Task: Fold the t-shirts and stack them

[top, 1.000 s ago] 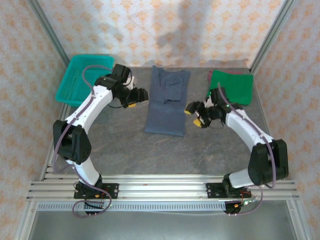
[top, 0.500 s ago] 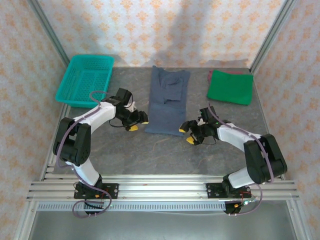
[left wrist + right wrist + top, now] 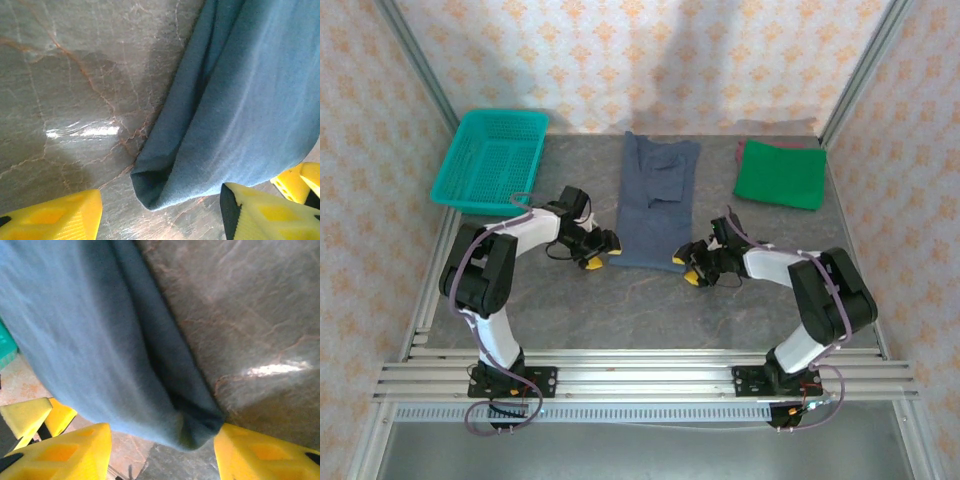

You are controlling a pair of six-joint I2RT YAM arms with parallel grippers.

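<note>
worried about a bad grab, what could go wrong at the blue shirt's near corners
1. In the left wrist view the slate-blue shirt looks layered at its corner, so the left jaws may pinch only one layer.
2. In the right wrist view the corner sits barely between the right jaws and could slip out, skewing the fold.

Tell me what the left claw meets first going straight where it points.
Probably a corner of the slate-blue t-shirt, lying between the open fingers of the left claw; depth unclear.

Left claw (image 3: 159,220) agape, straddling slate-blue t-shirt (image 3: 240,100) corner on table (image 3: 60,75).
</note>
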